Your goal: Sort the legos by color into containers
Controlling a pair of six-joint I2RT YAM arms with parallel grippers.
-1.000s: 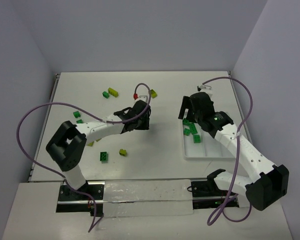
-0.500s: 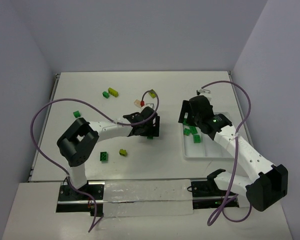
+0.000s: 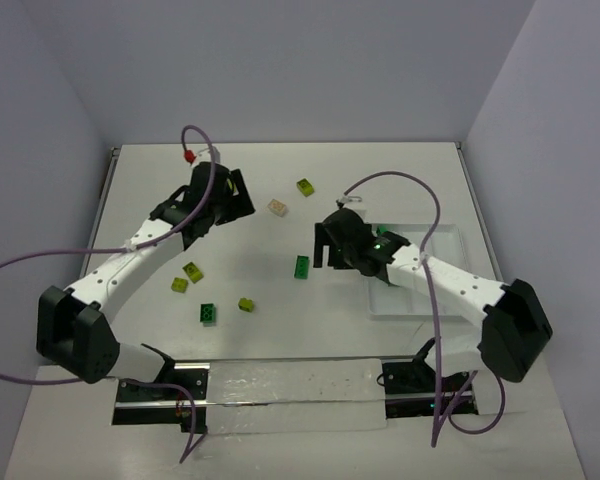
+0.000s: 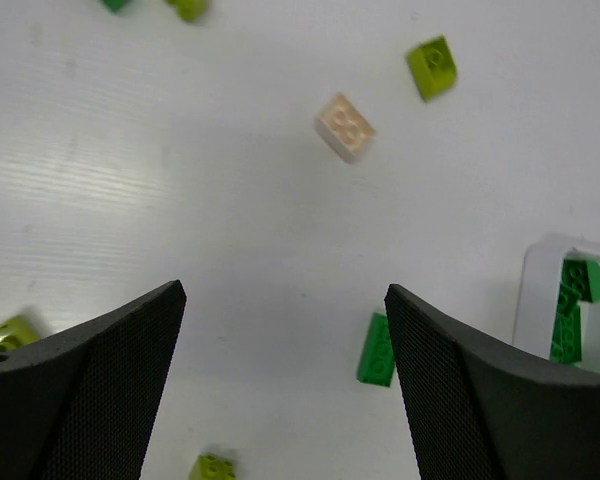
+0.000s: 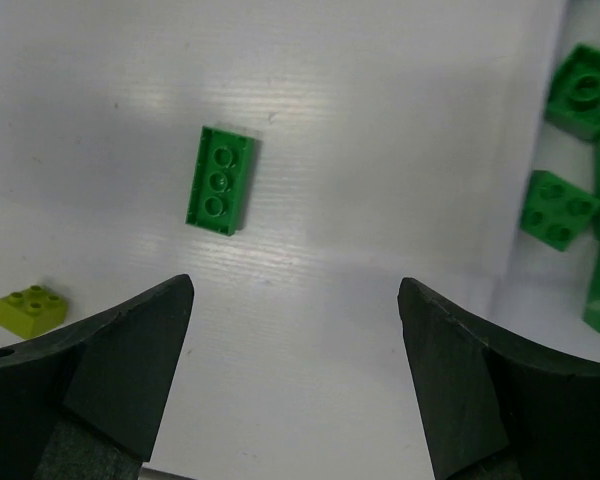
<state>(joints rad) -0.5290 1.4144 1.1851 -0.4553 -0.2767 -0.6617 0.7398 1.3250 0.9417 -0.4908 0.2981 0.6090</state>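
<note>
Both grippers are open and hold nothing. My left gripper hovers over the table's back left. A pale peach lego and a yellow-green one lie ahead of it. My right gripper hangs just left of the white tray. A dark green lego lies flat on the table beside it. Several dark green legos rest in the tray's near compartment. The right arm hides most of the tray from above.
Loose yellow-green legos and a dark green one lie at front left. The right wrist view also catches a yellow-green lego. Purple cables arc over both arms.
My left gripper opened, left the dark green lego on the table's middle, and swung to the back left. My right gripper moved left off the tray toward that lego.
</note>
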